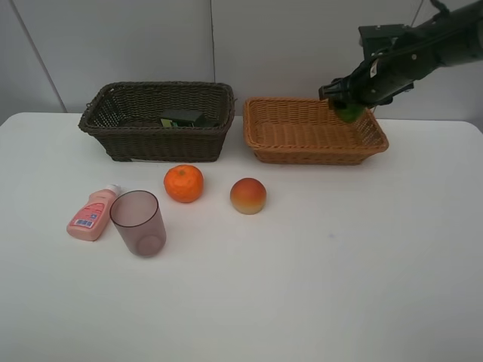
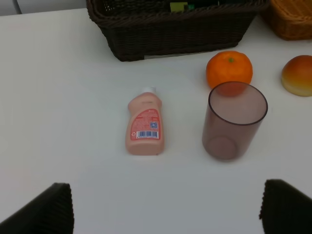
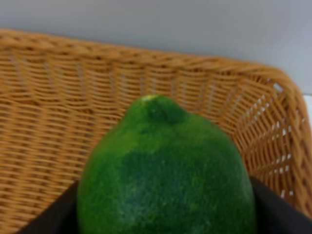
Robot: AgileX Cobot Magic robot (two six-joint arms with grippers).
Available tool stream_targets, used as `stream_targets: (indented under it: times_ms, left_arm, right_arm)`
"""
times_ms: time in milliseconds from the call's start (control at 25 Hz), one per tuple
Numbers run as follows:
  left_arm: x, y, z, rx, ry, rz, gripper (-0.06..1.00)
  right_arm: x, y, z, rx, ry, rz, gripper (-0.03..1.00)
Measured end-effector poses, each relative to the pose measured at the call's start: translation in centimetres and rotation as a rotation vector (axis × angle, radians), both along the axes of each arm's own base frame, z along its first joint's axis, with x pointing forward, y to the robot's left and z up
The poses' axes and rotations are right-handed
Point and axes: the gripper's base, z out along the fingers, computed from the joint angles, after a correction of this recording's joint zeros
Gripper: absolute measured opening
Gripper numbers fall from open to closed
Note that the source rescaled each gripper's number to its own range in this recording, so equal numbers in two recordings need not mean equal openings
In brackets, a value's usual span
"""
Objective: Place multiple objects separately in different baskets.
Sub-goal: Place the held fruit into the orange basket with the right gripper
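Now right claw (image 1: 348, 104) grips bumpy dark-green lime (image 3: 165, 170) over tan basket (image 1: 302, 151); left claw (image 2: 165, 208) wide open.

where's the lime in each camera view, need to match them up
Exterior high: the lime is at upper right, held in the right pincer over the far right part of the tan basket.
Left wrist: not in it.
Right wrist: it fills the foreground between the pincer's dark pads, basket wall behind.
Shared landmark: the tan basket, in all three views; only a corner shows in the left wrist view.
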Motion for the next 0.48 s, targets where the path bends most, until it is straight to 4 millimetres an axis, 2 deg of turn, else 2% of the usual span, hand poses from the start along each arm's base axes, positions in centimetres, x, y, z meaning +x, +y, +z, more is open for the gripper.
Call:
stream_targets:
  times_ms: [200,480]
  left_arm:
    - [0.0,0.0,0.0,0.000,0.000,0.000,0.99]
    - [0.0,0.0,0.0,0.000,0.000,0.000,0.99]
  right_arm:
    - [0.6,0.1,-3.2,0.003,0.044,0.008,0.41]
    - [0.8,0.2,-3.4,0.012,0.033,0.014,0.41]
